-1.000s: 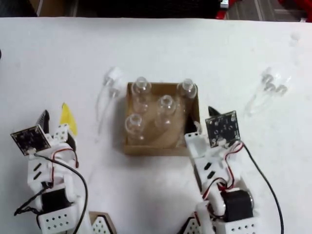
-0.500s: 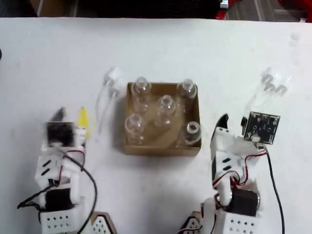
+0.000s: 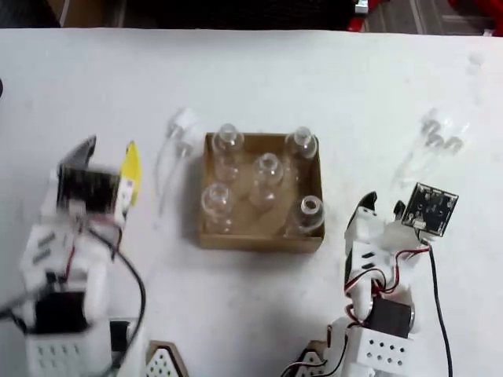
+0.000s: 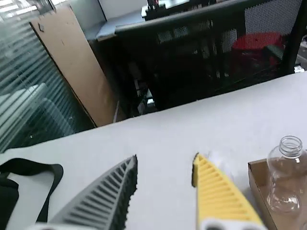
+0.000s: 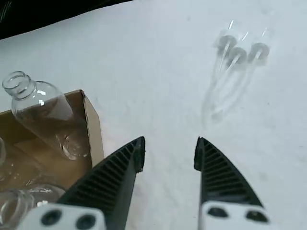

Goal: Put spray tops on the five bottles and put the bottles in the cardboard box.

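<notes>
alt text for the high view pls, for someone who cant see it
Five uncapped clear bottles stand in a cardboard box on a white table. Loose spray tops lie beside it and farther off; the open left gripper and right gripper flank the box.

The bottles (image 3: pixel 267 169) are glossy, perhaps clear plastic; the cardboard box (image 3: pixel 259 238) and table (image 3: pixel 314 78) look matt.

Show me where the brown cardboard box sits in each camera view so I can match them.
High view: brown cardboard box in the middle of the picture.
Left wrist view: one corner, beyond the left claw.
Right wrist view: its side wall, beside the right claw.
Shared landmark: clear plastic capless bottles standing inside it.
</notes>
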Robot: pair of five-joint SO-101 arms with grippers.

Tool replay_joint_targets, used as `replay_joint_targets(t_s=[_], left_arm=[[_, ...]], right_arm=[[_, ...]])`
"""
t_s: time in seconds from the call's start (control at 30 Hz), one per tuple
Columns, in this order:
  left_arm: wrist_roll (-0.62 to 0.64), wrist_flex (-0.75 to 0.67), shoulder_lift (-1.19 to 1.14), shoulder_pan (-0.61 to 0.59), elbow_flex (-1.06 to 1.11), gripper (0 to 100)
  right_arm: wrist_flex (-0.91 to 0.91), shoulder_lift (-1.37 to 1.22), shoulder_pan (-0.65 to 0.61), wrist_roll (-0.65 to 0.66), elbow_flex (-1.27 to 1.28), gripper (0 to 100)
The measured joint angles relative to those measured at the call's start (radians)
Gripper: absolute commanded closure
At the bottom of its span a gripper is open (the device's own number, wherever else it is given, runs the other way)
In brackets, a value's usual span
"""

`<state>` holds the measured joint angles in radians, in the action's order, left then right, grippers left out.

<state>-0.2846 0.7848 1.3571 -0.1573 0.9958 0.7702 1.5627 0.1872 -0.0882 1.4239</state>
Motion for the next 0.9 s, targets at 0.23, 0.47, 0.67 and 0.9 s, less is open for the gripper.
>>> replay_joint_targets(t_s=[0.23,0.47,0.67,0.9], left_arm=[[-0.026,0.186,-0.717,0.031,-0.532,82],[-0.146,0.514,-1.445,0.101,-1.177,82],[-0.153,0.683,-1.976,0.1,-1.738,82],[-0.123,0.775,-2.437,0.103,-2.349,82]], right_arm=[[-0.025,-0.002,0.086,-0.009,0.002,85.4],[0.006,-0.121,0.1,-0.014,-0.163,85.4],[0.008,-0.532,0.098,-0.014,-0.391,85.4],[-0.009,-1.045,0.114,-0.014,-0.568,85.4]])
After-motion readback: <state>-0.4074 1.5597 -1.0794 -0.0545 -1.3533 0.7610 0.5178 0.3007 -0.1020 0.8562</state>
